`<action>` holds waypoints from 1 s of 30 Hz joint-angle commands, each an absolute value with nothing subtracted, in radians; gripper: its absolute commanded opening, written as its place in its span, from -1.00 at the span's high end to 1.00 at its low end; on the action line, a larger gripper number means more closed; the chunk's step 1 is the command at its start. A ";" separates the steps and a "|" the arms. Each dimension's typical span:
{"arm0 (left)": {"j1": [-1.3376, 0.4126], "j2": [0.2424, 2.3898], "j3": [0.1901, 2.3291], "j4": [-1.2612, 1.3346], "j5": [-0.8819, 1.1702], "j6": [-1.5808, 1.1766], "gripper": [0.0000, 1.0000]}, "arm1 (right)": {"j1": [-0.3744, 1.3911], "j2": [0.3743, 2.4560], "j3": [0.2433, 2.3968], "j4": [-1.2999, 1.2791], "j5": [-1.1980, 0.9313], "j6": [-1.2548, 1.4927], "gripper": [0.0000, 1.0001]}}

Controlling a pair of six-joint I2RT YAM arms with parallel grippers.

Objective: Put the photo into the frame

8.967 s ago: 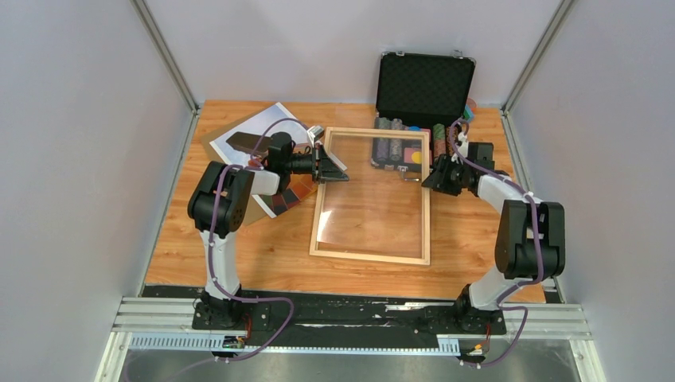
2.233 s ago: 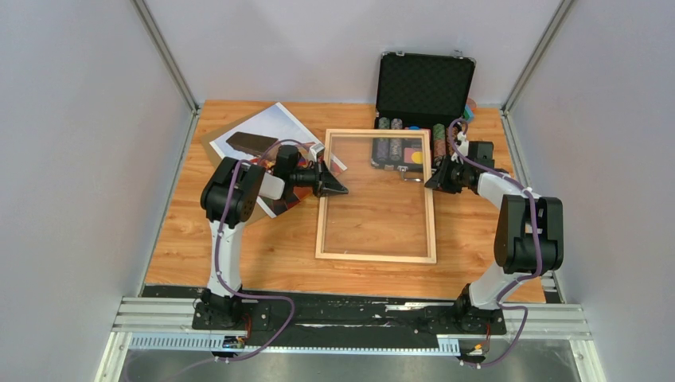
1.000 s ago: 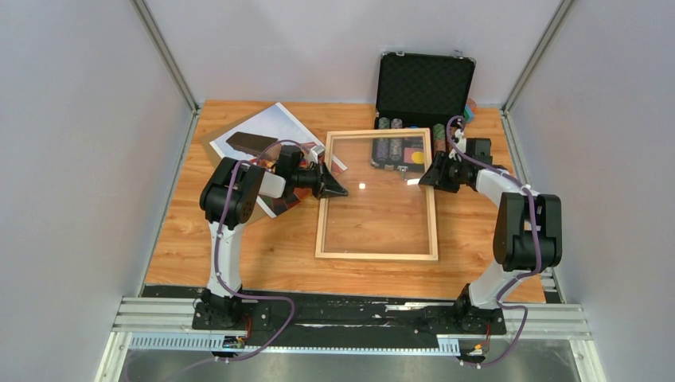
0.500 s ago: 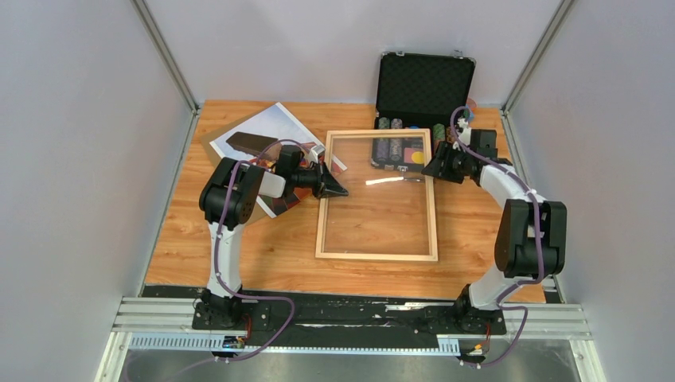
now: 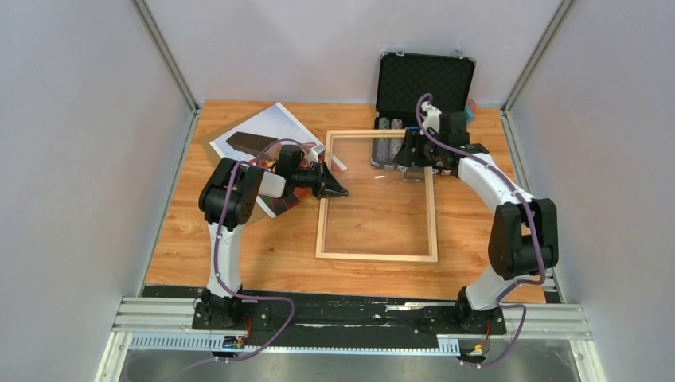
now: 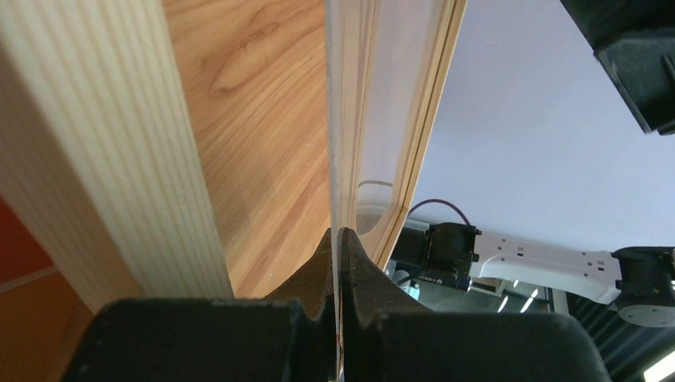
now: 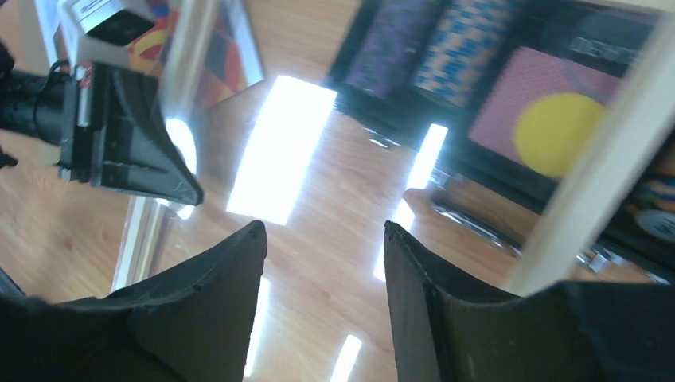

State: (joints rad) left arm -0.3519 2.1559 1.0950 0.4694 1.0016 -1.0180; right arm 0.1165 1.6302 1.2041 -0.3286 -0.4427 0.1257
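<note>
The large paper photo of a hot-air balloon lies face up at the far left of my wooden table. It rests on a plain brown backing board, and the left arm crosses over part of it. Just to its right, the thin light-wood rectangular frame lies flat in the middle of the table.

My left claw sits at the frame's left rail, pressed together on the thin edge of the clear pane.

My right claw hangs over the frame's far right corner, fingers spread, with nothing between them.

Behind that corner the black chip case stands open, lid upright. Its tray holds rows of striped poker chips and a pink card with a yellow disc.
</note>
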 commanded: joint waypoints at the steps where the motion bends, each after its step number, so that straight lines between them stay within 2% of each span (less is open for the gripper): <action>1: -0.368 2.124 1.094 0.421 0.961 -0.962 1.00 | 0.223 1.678 1.271 -0.319 -0.434 0.053 -0.08; 11: -0.368 2.123 1.096 0.419 0.962 -0.960 1.00 | 0.341 1.791 1.296 -0.318 -0.482 0.051 -0.04; 30: -0.368 2.113 1.096 0.413 0.962 -0.956 1.00 | 0.370 1.866 1.248 -0.298 -0.548 0.069 -0.01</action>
